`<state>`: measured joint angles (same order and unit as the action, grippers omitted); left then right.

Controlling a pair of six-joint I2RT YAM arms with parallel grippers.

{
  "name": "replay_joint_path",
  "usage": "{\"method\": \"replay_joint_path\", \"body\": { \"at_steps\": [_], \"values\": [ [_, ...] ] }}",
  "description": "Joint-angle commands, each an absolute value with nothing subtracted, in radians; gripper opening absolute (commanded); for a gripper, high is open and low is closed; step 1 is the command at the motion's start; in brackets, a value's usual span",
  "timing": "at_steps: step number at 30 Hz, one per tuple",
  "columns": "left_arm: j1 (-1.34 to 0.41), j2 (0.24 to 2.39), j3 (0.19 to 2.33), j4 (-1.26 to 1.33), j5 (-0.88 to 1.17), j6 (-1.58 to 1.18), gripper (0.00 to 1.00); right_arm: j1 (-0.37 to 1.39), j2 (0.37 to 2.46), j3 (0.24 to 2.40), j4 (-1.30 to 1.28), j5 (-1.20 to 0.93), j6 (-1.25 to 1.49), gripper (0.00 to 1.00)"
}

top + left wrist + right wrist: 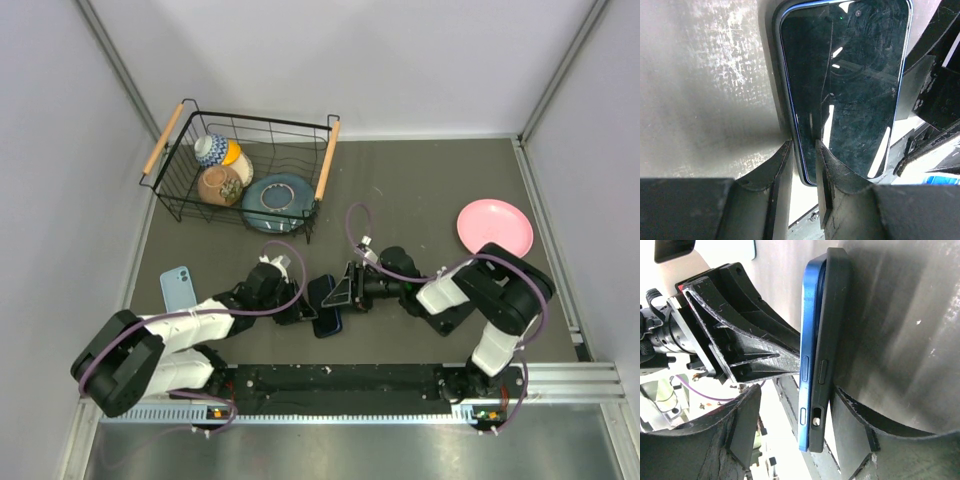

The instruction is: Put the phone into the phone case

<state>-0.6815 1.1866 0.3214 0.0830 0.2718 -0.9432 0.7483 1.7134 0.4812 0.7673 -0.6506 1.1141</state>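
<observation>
Clutter sits well away from your work: a basket [300, 128] of bowls at the back left, a pink plate [495, 227] at the right, a light-blue case [176, 289] near your left arm. Your phone [806, 350] lies half-seated in its dark case [832, 340] at table centre, between both arms. Left gripper [803, 162] has closed to a narrow gap pinching the phone's near edge; right gripper [795, 420] stands wide, fingers straddling phone and case, the far one seemingly touching the case.

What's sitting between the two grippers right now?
The phone and its black case, and nothing else. In the top view they lie between the left gripper and the right gripper; the right wrist view shows the phone only partly seated.
</observation>
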Motion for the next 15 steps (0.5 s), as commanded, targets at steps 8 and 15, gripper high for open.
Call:
{"method": "replay_joint_path", "body": {
  "at_steps": [8,15],
  "values": [
    [-0.69,1.17,0.293,0.103,0.278,-0.939,0.29,0.755,1.793,0.445,1.239,-0.724,1.268,0.39],
    [-0.689,1.17,0.291,0.1,0.275,-0.94,0.32,0.746,1.833,0.428,1.316,-0.701,1.299,0.05]
  ]
}}
